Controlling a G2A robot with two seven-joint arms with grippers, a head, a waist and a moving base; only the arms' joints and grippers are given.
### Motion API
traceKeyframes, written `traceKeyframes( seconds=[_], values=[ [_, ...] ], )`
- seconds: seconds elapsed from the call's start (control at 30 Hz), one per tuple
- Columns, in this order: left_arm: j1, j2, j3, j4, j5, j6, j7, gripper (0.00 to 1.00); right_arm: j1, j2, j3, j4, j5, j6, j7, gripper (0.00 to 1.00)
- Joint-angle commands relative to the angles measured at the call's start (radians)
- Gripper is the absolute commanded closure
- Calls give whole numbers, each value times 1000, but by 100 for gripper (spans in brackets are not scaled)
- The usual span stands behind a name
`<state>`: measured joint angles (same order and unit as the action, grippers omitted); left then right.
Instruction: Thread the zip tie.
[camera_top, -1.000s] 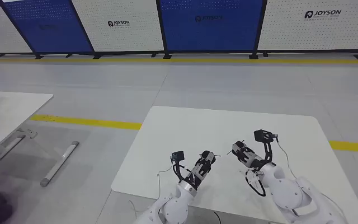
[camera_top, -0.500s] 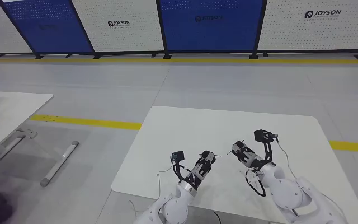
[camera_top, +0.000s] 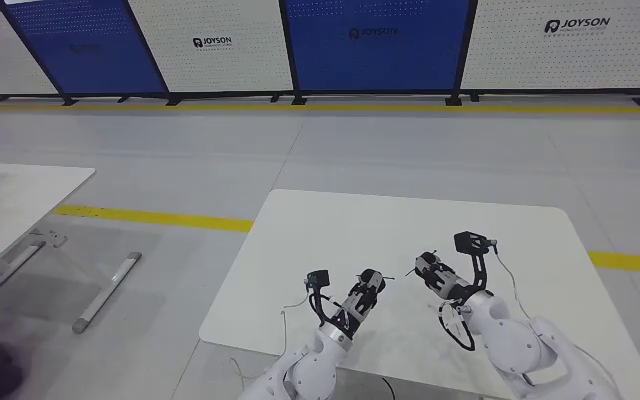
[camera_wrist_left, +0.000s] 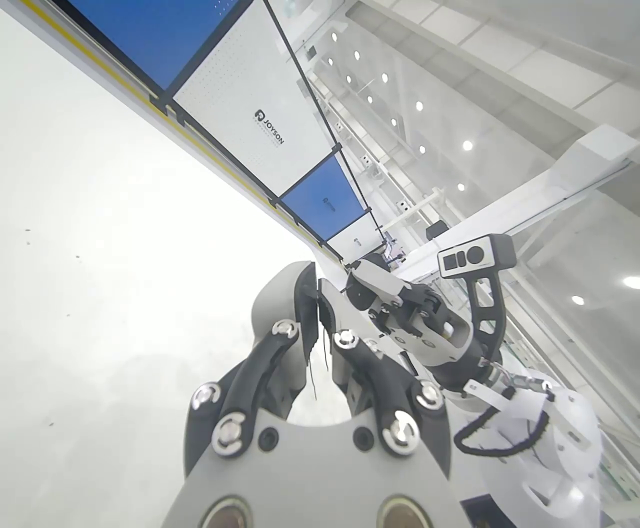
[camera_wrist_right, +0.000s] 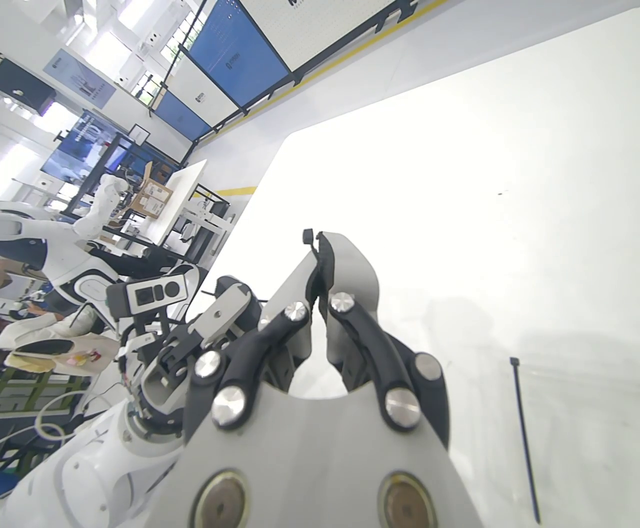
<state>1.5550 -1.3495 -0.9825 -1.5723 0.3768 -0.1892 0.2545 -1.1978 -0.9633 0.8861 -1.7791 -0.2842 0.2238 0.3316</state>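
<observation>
lower centre of the top view, nearest the camera: left gripper (camera_top: 373, 277), jaws clenched on a thin black zip tie (camera_wrist_left: 313, 382), with the strip trailing down between the pads. just to its right in the frame, tips close but apart: right gripper (camera_top: 423, 262), jaws likewise pressed tight, with a small black tie head (camera_wrist_right: 307, 235) poking out at the very tip. cannot tell whether head and strip belong to one and the same tie. both grippers poised over the near part of the white table (camera_top: 400, 220), itself spread across the lower right of the frame.

flat on the tabletop beside the right gripper, clear of its fingers: loose zip tie (camera_wrist_right: 525, 440), black, straight, touched by neither arm.

beyond the table's rounded far corners: grey floor, crossed by a yellow line (camera_top: 150, 217) slanting in from the left toward the table's edge. at the left edge of the frame: corner of a second white table (camera_top: 30, 195), and below it a grey bar (camera_top: 108, 290) lying on the floor.

farthest off, across the top of the frame: a row of blue panels (camera_top: 375, 45) and white perforated panels (camera_top: 210, 40) on black stands.
</observation>
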Motion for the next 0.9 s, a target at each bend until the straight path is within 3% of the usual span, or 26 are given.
traceKeyframes(
  seconds=[0.0, 0.33, 0.43, 0.63, 0.87],
  values=[
    [0, 0, 0, 0, 0, 0, 0, 100, 0, 0, 0, 0, 0, 0, 0, 100],
    [0, 0, 0, 0, 0, 0, 0, 100, 0, 0, 0, 0, 0, 0, 0, 100],
    [0, 0, 0, 0, 0, 0, 0, 100, -19, -6, 7, 2, -4, -5, -67, 100],
    [0, 0, 0, 0, 0, 0, 0, 100, -22, -24, 0, 50, 41, -103, -87, 100],
    [0, 0, 0, 0, 0, 0, 0, 100, -7, -36, -13, 81, 42, -105, -92, 100]
  ],
)
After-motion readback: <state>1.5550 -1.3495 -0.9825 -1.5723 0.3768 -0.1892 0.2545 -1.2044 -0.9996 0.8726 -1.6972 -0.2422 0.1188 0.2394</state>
